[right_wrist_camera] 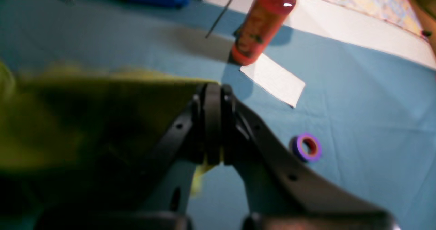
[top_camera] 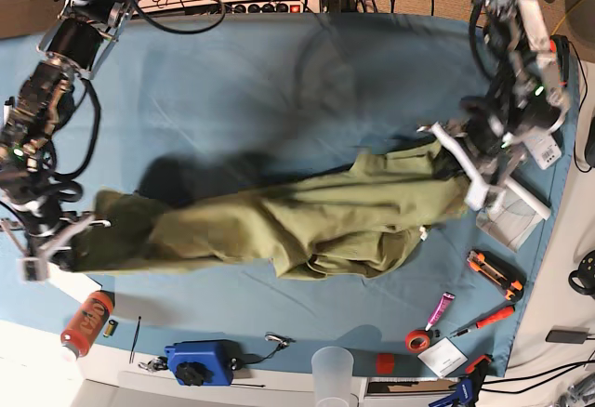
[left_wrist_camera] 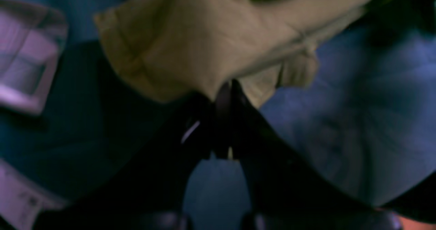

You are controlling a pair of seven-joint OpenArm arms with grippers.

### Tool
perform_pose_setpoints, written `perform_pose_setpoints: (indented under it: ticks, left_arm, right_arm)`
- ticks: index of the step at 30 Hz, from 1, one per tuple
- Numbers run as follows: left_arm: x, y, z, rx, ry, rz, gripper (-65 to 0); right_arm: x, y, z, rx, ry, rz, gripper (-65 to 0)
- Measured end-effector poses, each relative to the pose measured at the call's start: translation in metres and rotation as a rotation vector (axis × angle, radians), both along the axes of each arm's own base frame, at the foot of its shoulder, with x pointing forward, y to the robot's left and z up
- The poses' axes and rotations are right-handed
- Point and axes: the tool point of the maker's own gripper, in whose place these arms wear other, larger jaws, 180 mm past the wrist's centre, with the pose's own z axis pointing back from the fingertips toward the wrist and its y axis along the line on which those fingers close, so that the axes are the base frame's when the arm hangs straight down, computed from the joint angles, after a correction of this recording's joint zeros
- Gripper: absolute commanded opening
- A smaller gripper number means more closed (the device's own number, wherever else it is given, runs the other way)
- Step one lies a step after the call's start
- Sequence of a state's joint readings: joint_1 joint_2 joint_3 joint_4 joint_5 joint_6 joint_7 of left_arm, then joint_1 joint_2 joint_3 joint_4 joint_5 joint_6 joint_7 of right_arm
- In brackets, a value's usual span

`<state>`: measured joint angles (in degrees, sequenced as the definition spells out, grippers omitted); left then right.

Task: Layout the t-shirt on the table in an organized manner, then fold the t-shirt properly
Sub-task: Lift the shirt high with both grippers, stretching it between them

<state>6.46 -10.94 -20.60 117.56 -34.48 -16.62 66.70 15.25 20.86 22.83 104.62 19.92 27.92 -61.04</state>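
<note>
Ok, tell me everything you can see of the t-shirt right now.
The t-shirt is plain olive-green soft cloth, bunched and wrinkled, stretched in a long band across the blue table. Each end is pinched in a shut tool: the left tool on a hemmed corner, the right tool on the opposite edge. Its middle sags toward the table. No tag shows clearly.

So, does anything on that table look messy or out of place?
The t-shirt is the odd thing: bunched and wrinkled rather than flat, stretched between the left pincer and right pincer, both shut on it. An orange bottle stands upright near the table edge.
</note>
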Motion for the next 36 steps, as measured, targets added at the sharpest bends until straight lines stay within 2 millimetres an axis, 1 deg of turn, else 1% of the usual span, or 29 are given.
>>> perform_pose_setpoints:
  ticks: [4, 7, 10, 14, 16, 21, 23, 26, 31, 33, 36]
  left_arm:
    - [-0.019, 0.011, 0.029, -0.004, -0.104, -0.014, -65.0]
    - [-0.033, 0.017, 0.042, 0.004, -0.141, -0.012, -65.0]
    - [-0.04, 0.029, 0.054, 0.026, -0.171, 0.026, -65.0]
    - [-0.043, 0.047, 0.064, 0.063, -0.201, 0.078, -65.0]
    - [-0.044, 0.053, 0.067, 0.076, -0.209, 0.098, -65.0]
    - [-0.051, 0.069, 0.073, 0.101, -0.218, 0.147, -65.0]
    - [-0.055, 0.077, 0.073, 0.107, -0.215, 0.174, -65.0]
    - [-0.058, 0.089, 0.08, 0.101, -0.238, 0.213, -65.0]
    - [-0.061, 0.095, 0.094, 0.076, -0.293, 0.218, -65.0]
    - [-0.062, 0.096, 0.097, 0.081, -0.309, 0.208, -65.0]
    - [-0.061, 0.09, 0.104, 0.062, -0.349, 0.175, -65.0]
  right_arm:
    - [-0.01, -0.011, 0.015, 0.074, -0.066, 0.024, -65.0]
    - [-0.021, -0.016, 0.015, 0.119, -0.088, 0.036, -65.0]
    - [-0.028, -0.026, 0.017, 0.137, -0.103, 0.021, -65.0]
    - [-0.034, -0.039, 0.03, 0.152, -0.165, -0.008, -65.0]
    - [-0.036, -0.045, 0.034, 0.138, -0.17, -0.018, -65.0]
    - [-0.039, -0.059, 0.051, 0.107, -0.213, -0.041, -65.0]
    - [-0.038, -0.061, 0.06, 0.102, -0.234, -0.042, -65.0]
    - [-0.034, -0.061, 0.075, 0.091, -0.278, -0.034, -65.0]
    - [-0.03, -0.058, 0.091, 0.105, -0.328, -0.015, -65.0]
    - [-0.03, -0.057, 0.091, 0.108, -0.329, -0.013, -65.0]
    - [-0.031, -0.061, 0.087, 0.095, -0.307, -0.03, -65.0]
